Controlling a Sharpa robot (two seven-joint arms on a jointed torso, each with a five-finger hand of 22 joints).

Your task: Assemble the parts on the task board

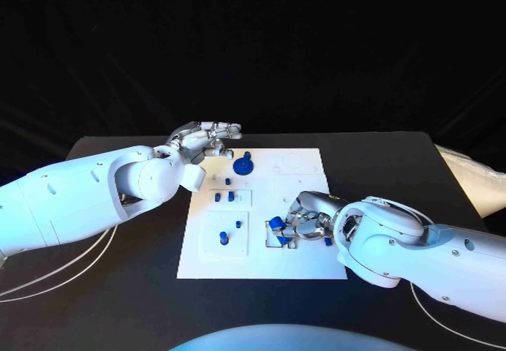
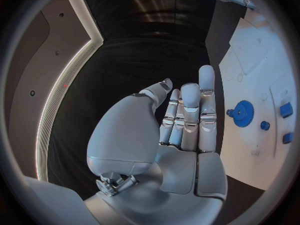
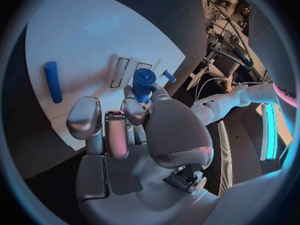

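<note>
Left hand (image 1: 202, 137) hovers at far-left corner of task board (image 1: 306, 248), fingers straight and close together, holding nothing; left wrist view shows bare palm (image 2: 181, 135) beside blue gear (image 2: 243, 113). Right hand (image 1: 303, 219) low over board's near-right area, among blue pieces. Head view hides its grasp; right wrist view shows blue cylinder (image 3: 143, 84) pinched at fingertips, and long blue rod (image 3: 52, 81) standing upright on board.
</note>
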